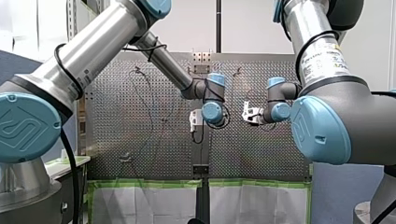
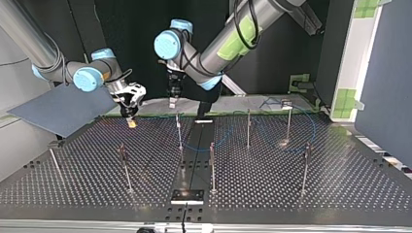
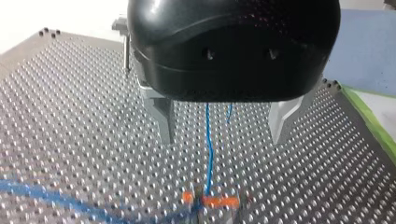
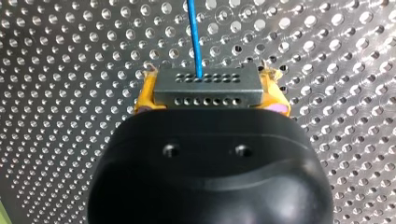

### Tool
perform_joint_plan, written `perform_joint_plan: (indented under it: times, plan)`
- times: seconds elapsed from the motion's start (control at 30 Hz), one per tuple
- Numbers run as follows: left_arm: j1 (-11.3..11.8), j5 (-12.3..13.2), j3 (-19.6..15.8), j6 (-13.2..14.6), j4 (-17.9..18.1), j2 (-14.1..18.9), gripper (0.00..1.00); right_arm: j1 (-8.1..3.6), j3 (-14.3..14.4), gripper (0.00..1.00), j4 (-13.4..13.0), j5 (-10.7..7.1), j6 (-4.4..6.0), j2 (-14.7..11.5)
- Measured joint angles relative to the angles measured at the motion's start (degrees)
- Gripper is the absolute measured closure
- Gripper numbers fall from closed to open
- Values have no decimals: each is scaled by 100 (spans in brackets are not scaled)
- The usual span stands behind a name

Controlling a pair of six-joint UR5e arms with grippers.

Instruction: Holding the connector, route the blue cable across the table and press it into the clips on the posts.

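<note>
My right gripper (image 4: 208, 100) is shut with its yellow pads on the grey connector (image 4: 208, 86). The blue cable (image 4: 194, 37) leaves the connector across the perforated plate. In the top view this gripper (image 2: 130, 120) hangs low over the table's far edge at the left, and the cable (image 2: 311, 127) lies in a loop among the posts at the right. My left gripper (image 3: 223, 135) stands open above the plate. A strand of blue cable (image 3: 208, 149) runs below the gap between its metal fingers (image 3: 161, 116) to a small, blurred orange piece (image 3: 210, 201).
Several thin upright posts (image 2: 212, 165) stand spread over the perforated table (image 2: 340, 194). One post (image 2: 180, 131) rises close to my left gripper (image 2: 172, 99). A grey panel (image 2: 63, 109) leans at the top view's left. Green tape (image 1: 149, 184) edges the table's near side in the front view.
</note>
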Motion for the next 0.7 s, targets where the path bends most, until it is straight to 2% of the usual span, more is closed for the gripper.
perform_joint_plan:
  times: [0.27, 0.43, 0.7]
  plan:
    - [-373, -421, 26, 9, 380, -14, 0, -23, 0, 100, -26, -49, 21, 0]
    - [-350, -544, 174, -11, 498, -126, 0, -47, -1, 100, -55, -55, 35, 0]
    - [-281, -565, 570, -53, 163, -515, 0, -62, -1, 100, -63, -93, 38, -1]
